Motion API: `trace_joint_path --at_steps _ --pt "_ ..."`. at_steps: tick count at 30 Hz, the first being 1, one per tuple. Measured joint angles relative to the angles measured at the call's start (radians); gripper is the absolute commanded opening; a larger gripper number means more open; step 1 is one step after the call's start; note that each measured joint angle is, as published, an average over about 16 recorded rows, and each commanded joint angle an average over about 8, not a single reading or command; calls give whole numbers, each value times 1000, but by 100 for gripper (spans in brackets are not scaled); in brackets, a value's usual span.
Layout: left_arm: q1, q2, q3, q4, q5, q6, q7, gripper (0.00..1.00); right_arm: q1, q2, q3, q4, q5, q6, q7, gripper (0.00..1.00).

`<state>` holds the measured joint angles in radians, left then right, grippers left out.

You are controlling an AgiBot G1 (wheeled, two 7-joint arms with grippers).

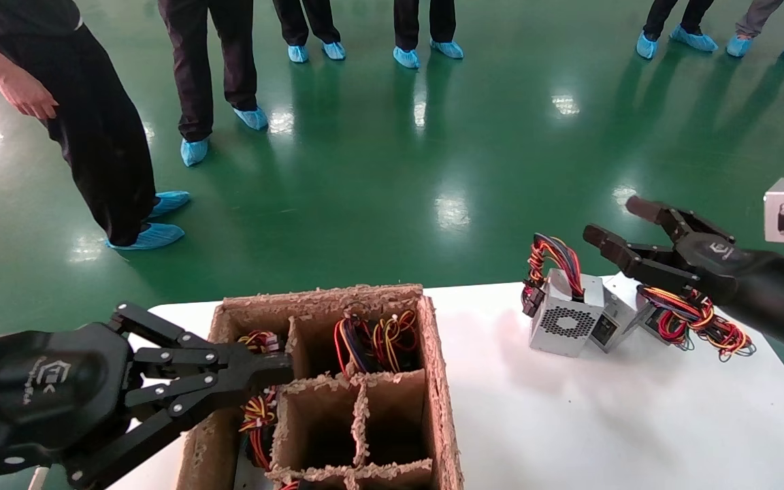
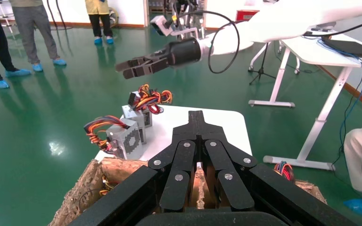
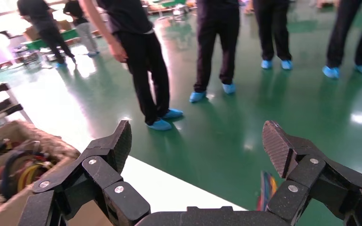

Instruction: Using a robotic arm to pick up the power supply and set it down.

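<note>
Silver-grey metal marks out the power supply [image 1: 564,320], which stands on the white table [image 1: 569,422] near its far edge, vent face toward the robot, with a bundle of red, yellow, black and blue wires [image 1: 547,262] arching up from its top. Just beside it on the right sits a second silver box [image 1: 615,320], and further right a loose tangle of red and yellow wires [image 1: 695,320].

The right gripper [image 1: 615,221] hangs in the air above and slightly right of the power supply, its 2 fingers spread wide and holding nothing; the right wrist view shows open floor between the finger pads. Whether the box has just been set down or is about to be taken cannot be told; in either case it rests on the table and the hand is free of it.

The left gripper [image 1: 266,371] reaches over the near left part of the cardboard crate [image 1: 443,381], its fingers pressed together with nothing visibly between them. Some of the crate's compartments hold more coloured wires.

If a pick is next, the right hand probably needs to come down and a little leftward, straddle the metal case rather than the wires, and stay clear of the neighbouring box, which stands close enough to catch a finger. The wire bundle on top is the likeliest snag.
</note>
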<state>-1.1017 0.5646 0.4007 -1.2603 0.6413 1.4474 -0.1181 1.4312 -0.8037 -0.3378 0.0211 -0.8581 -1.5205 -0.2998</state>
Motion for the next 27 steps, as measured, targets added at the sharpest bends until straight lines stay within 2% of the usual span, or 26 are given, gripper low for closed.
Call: trace_joint_path --at_steps 4,5,6,27 --pt "0 0 0 0 0 0 0 89 -33 18 5 118 12 2 46 100" --pt "0 0 0 0 0 0 0 98 -42 22 7 147 15 3 57 100" --pt "0 0 0 0 0 0 0 100 -50 27 8 177 18 3 68 100" --pt "0 0 0 0 0 0 0 100 -223 120 36 788 80 16 304 100"
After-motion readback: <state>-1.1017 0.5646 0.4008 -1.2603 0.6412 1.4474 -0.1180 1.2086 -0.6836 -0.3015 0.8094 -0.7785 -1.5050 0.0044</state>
